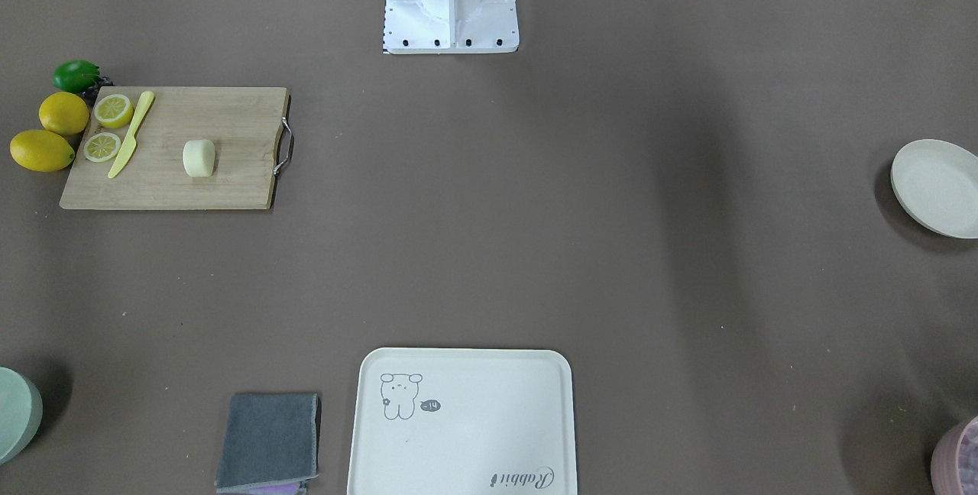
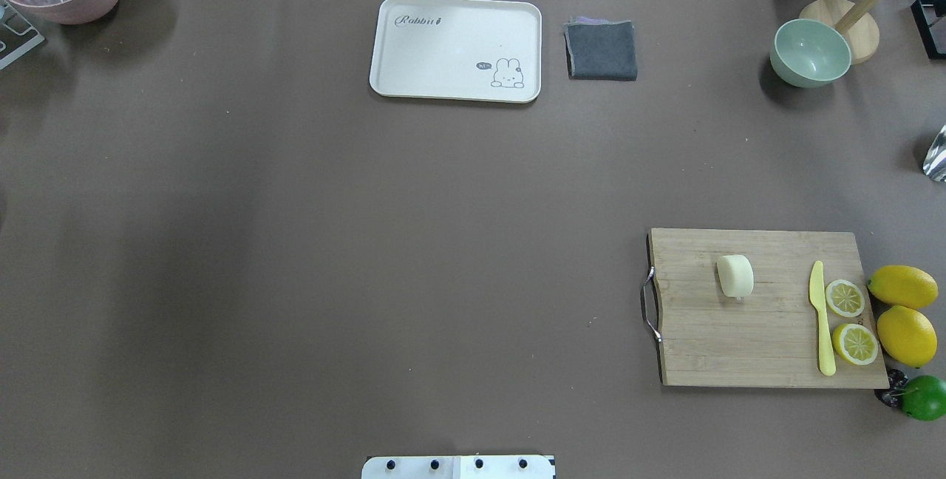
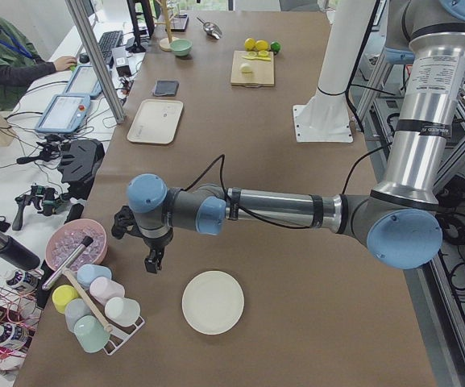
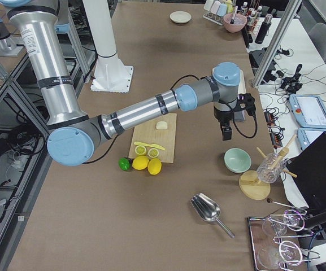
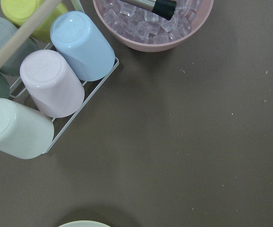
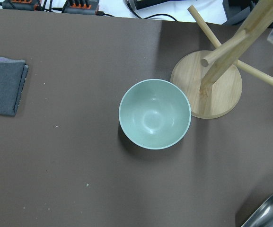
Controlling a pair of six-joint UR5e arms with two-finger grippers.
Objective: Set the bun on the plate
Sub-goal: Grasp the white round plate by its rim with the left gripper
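The pale cream bun (image 2: 735,276) lies on a wooden cutting board (image 2: 761,346), also seen in the front view as the bun (image 1: 199,157). The off-white plate (image 1: 936,186) sits at the table's opposite end, plate (image 3: 213,301). My left gripper (image 3: 148,263) hangs above the table just beside the plate, near the cup rack. My right gripper (image 4: 226,133) hovers past the board, above the green bowl (image 4: 237,160). Both grippers show only in the side views, so I cannot tell whether they are open or shut. Neither wrist view shows fingers.
On the board lie a yellow knife (image 2: 822,320) and two lemon halves (image 2: 845,298); whole lemons (image 2: 905,335) and a lime (image 2: 924,398) sit beside it. A rabbit tray (image 2: 457,49), grey cloth (image 2: 601,50), pink ice bowl (image 5: 153,23), cup rack (image 5: 51,85), wooden stand (image 6: 216,80) and metal scoop (image 4: 207,209) are around.
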